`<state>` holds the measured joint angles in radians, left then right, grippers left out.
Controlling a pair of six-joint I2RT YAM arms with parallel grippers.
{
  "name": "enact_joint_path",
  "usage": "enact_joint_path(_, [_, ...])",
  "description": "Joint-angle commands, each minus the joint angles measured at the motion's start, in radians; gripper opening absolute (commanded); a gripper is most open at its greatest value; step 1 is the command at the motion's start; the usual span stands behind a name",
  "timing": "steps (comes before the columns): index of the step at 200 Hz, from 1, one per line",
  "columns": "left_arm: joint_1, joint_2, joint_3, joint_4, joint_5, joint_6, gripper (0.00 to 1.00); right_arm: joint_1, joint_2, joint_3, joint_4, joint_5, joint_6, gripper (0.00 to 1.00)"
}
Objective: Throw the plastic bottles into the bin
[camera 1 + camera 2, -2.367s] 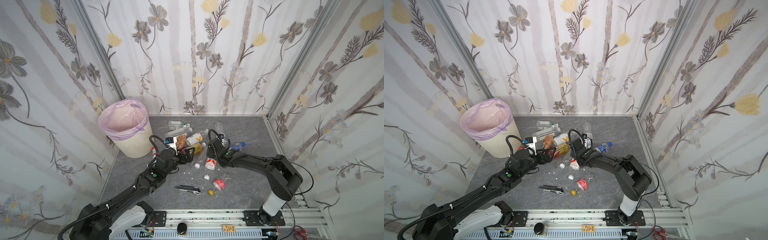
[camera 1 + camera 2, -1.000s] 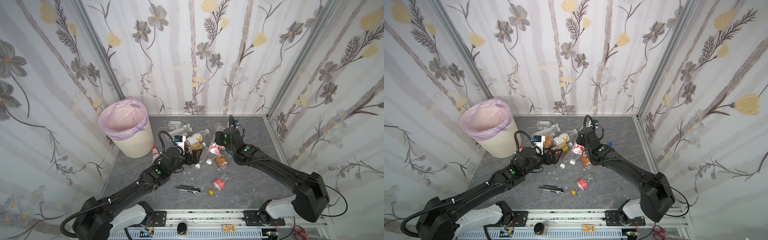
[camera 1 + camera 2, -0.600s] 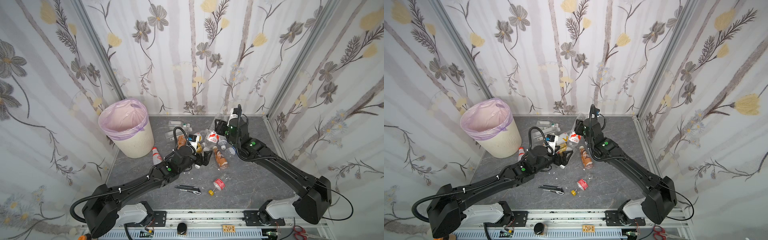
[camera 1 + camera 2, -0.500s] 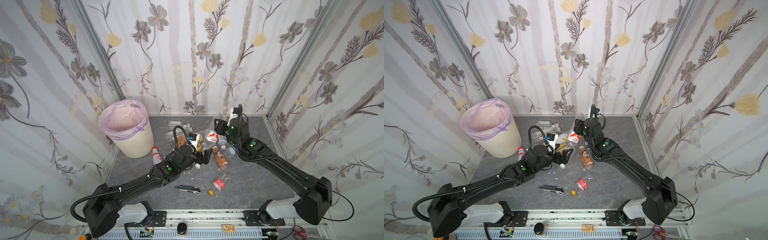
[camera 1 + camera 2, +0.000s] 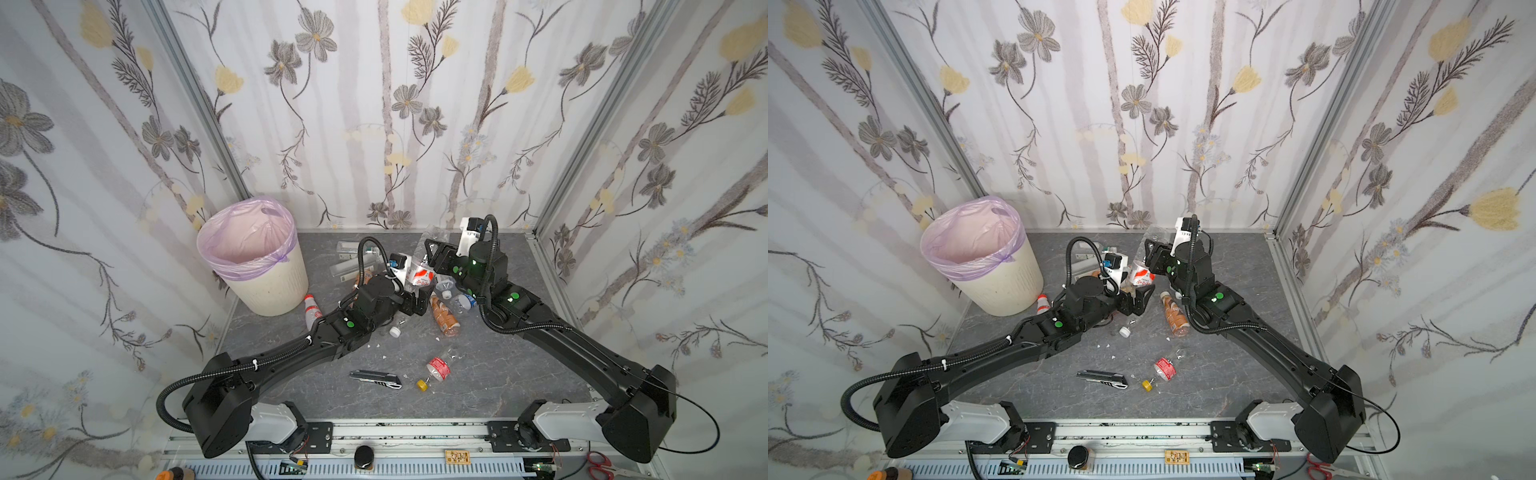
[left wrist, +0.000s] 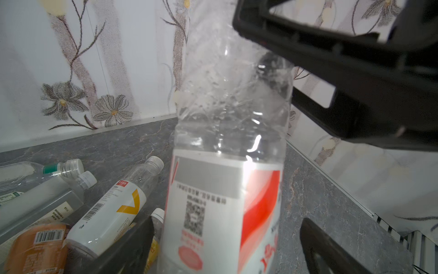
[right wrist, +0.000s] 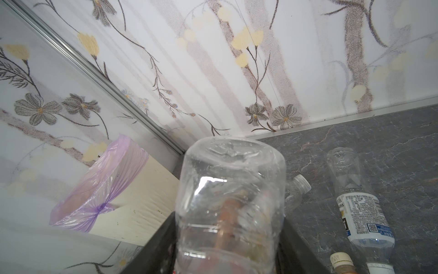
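Observation:
My right gripper (image 5: 432, 254) (image 7: 230, 249) is shut on a clear plastic bottle (image 5: 420, 272) (image 5: 1140, 276) with a red and white label, held above the pile with its base towards the back wall. My left gripper (image 5: 415, 301) (image 6: 222, 237) is open, one finger on each side of that bottle's label (image 6: 225, 189), with a gap on one side. The cream bin (image 5: 270, 291) (image 7: 132, 201) with its pink bag stands at the back left. More plastic bottles lie on the floor: an amber one (image 5: 444, 316), a white one (image 6: 113, 208) and a red-capped one (image 5: 311, 309).
A grey-black utility knife (image 5: 376, 379) lies near the front, next to a crushed red-label bottle (image 5: 436, 369) with a yellow cap. A loose white cap (image 5: 395, 331) and small white bits lie mid-floor. Papered walls close in three sides.
My right gripper has lifted the red-label bottle off the pile and carried it towards the back. The left gripper has moved right, and its open fingers now flank that bottle.

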<state>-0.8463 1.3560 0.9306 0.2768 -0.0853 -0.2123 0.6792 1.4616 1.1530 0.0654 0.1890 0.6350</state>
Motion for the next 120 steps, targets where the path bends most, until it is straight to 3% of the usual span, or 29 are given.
enact_joint_path(1, [0.039, 0.017, 0.026, 0.013, 0.099, -0.035, 0.95, 0.0, -0.013, -0.01, 0.071, -0.027, -0.015, 0.59])
enact_joint_path(58, [0.08, 0.061, 0.074, -0.01, 0.287, -0.068, 0.89, 0.0, -0.017, -0.013, 0.092, -0.061, -0.035, 0.59])
enact_joint_path(120, [0.082, 0.055, 0.078, -0.017, 0.286, -0.068, 0.62, -0.002, -0.016, -0.019, 0.103, -0.066, -0.056, 0.6])
